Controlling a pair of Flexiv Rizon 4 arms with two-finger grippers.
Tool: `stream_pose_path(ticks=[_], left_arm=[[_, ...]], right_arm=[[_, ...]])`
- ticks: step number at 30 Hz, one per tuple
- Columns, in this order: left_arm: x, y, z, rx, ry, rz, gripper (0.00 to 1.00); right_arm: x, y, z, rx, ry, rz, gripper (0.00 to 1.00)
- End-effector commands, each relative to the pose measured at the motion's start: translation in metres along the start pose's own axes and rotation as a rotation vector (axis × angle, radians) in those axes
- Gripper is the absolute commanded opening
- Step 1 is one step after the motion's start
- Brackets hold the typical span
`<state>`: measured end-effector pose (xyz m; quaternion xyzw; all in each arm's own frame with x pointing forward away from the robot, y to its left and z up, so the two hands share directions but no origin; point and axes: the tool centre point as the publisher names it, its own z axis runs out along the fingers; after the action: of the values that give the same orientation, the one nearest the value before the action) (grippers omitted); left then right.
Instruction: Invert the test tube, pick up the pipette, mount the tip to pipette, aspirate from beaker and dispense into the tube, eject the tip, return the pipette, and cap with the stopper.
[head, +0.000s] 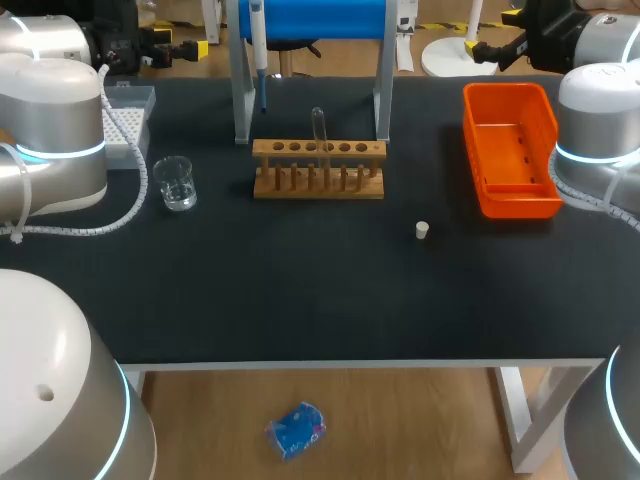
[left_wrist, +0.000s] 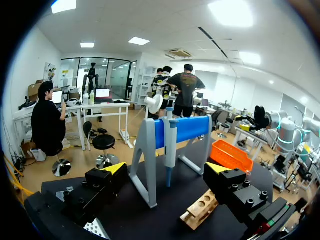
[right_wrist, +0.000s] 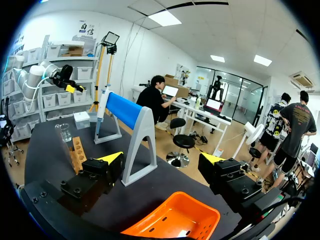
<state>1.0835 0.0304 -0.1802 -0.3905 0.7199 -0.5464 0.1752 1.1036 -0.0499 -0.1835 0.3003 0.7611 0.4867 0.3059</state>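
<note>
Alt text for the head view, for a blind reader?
A wooden rack holding one upright test tube stands mid-table, a beaker to its left, a white stopper and an orange bin to its right. A pipette hangs on the stand behind it.

This looks like a robotics lab set up for bench chemistry. A left arm (head: 50, 130) and a right arm (head: 600, 110), both grey, flank a black-topped table (head: 300, 300). On it stand a wooden rack (head: 318, 182) holding one glass test tube (head: 318, 125), a small glass beaker (head: 176, 184), a pipette (head: 258, 50) hanging on a blue-barred stand (head: 310, 15), an orange bin (head: 510, 150), and what seems to be a tip tray (head: 130, 115), partly hidden by the left arm.
</note>
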Motion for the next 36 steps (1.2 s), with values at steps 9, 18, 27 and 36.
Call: stream_pose_path(ticks=[9, 18, 27, 36], left_arm=[[0.0, 0.001, 0.0, 0.004, -0.002, 0.001, 1.0], [0.0, 0.001, 0.0, 0.004, -0.002, 0.001, 1.0], [0.0, 0.001, 0.0, 0.004, -0.002, 0.001, 1.0], [0.021, 0.003, -0.005, -0.039, 0.121, 0.14, 1.0]], right_arm=[[0.0, 0.0, 0.0, -0.001, 0.0, 0.0, 1.0], [0.0, 0.0, 0.0, -0.001, 0.0, 0.0, 1.0], [0.006, 0.016, -0.021, -0.092, 0.098, 0.048, 1.0], [0.043, 0.018, -0.062, -0.198, 0.284, 0.052, 1.0]])
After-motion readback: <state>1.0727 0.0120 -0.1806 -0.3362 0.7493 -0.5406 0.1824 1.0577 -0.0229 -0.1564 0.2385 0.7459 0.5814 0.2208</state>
